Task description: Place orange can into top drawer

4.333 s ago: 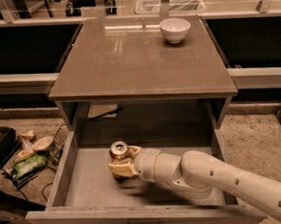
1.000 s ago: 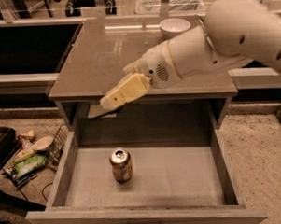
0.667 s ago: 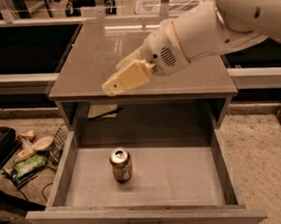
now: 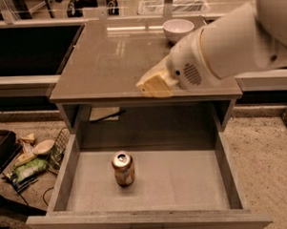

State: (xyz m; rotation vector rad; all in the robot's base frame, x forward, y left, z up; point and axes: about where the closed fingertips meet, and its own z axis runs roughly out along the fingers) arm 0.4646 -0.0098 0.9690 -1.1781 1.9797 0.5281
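**One high camera, looking down and forward across an open drawer**

The lone view sits close at the front of the top drawer [image 4: 184, 179], whose front panel runs along the bottom edge of the frame. The tabletop [image 4: 112, 60] fills the upper middle, and the floor [image 4: 269, 149] shows down both sides. The gripper [image 4: 154, 84] hangs near the lens, right of centre in the upper half, over the tabletop's front edge. Its arm crowds the upper right corner.
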